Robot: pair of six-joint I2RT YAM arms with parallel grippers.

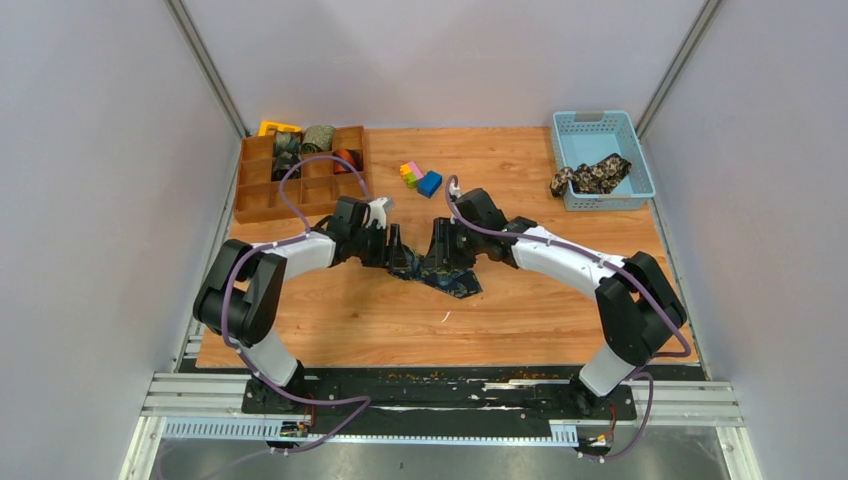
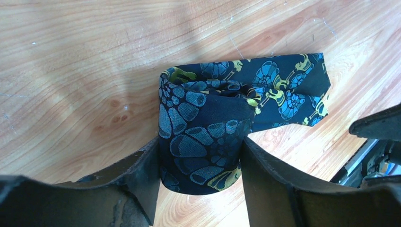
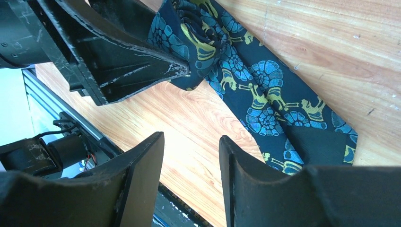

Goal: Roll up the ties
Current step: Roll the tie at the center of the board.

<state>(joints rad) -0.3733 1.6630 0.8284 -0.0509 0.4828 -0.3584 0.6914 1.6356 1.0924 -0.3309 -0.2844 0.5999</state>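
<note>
As seen from above, mid-task: navy paisley tie [image 1: 447, 274] at frame centre on bench [image 1: 520, 320], between left gripper [image 1: 397, 250] and right gripper [image 1: 440, 250], partly coiled. Rolled ties [image 1: 318, 137] already stowed in back compartments of wooden box [image 1: 245, 200], upper left. Black-tan tie [image 1: 592, 175] heaped in blue basket [image 1: 640, 150], upper right, not yet rolled.

From left wrist: left gripper [image 2: 201, 179] closing on coil of navy paisley tie [image 2: 203, 142], fingers [image 2: 142, 179] at both flanks; loose tail running toward upper right, flat on bench.

From right wrist: right gripper [image 3: 191, 175] parted, only bare bench between fingers; wide pointed end of navy paisley tie [image 3: 283, 118] flat at right, unrolled.

Judged remaining: wind in tail, stow coil, then roll tie from basket.
</note>
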